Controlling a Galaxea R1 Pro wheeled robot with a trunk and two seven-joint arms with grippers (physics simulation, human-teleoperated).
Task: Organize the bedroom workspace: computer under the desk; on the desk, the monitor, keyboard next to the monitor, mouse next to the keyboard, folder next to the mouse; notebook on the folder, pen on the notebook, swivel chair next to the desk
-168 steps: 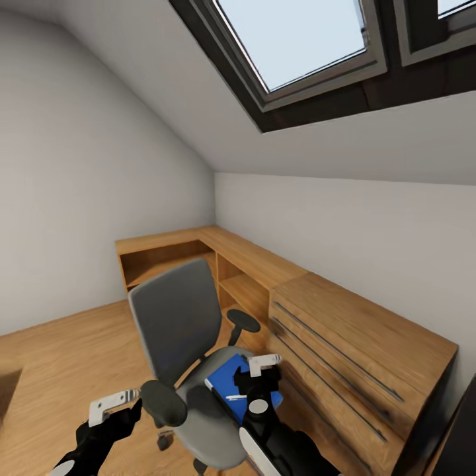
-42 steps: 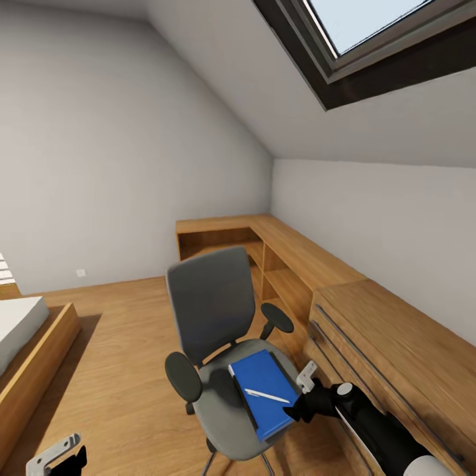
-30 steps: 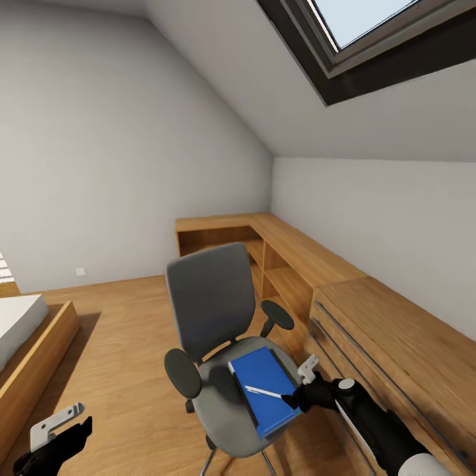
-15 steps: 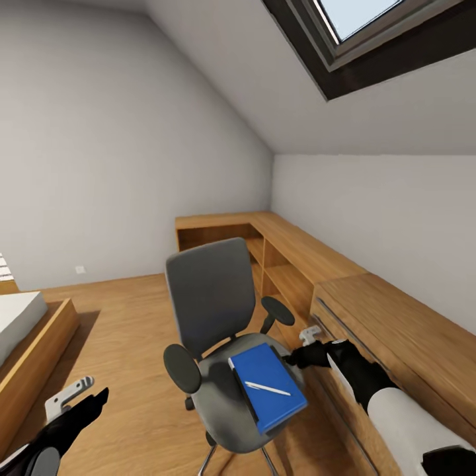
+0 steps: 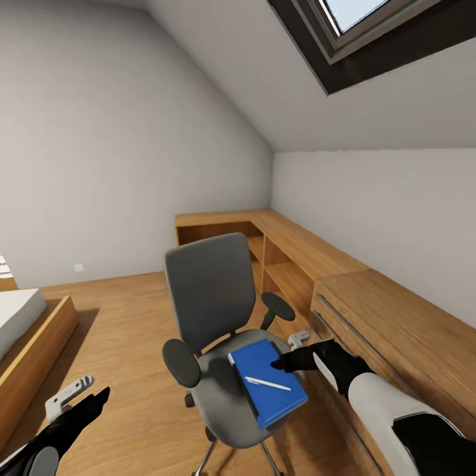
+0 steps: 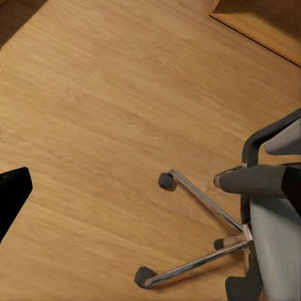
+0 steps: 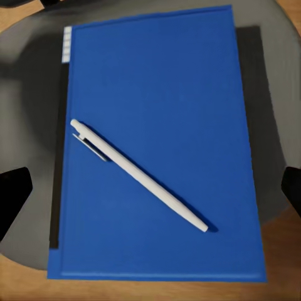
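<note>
Hovering over the swivel chair point(image 5: 218, 344), your right gripper point(image 5: 291, 350) now sits above the middle of the folder point(image 5: 268, 380), over the pen; a second ago it was further to the right, beside the folder's right edge. Your right arm has been moved left, away from the wood chest point(image 5: 396, 324), and the head view has barely shifted over that interval, so the move is the arm's own.

Findings:
- The folder lies flat on the chair seat, overhanging the front edge slightly. In the right wrist view the folder point(image 7: 157, 144) is seen square-on with the pen point(image 7: 138, 174) lying diagonally across it, loose, touching nothing else.
- Right gripper: fingers spread wide, their dark tips at either margin of the wrist view, nothing between them.
- Left gripper point(image 5: 73, 396): low beside the chair, over bare floor point(image 6: 94, 125) near the chrome chair base point(image 6: 200, 251). I cannot tell how far it is open; it appears to hold nothing.
- No desk is visible from here.

Assessment: you have re-posed for a top-down pick. The pen will likely roll off if you lift the folder first, so consider taking the pen alone.
</note>
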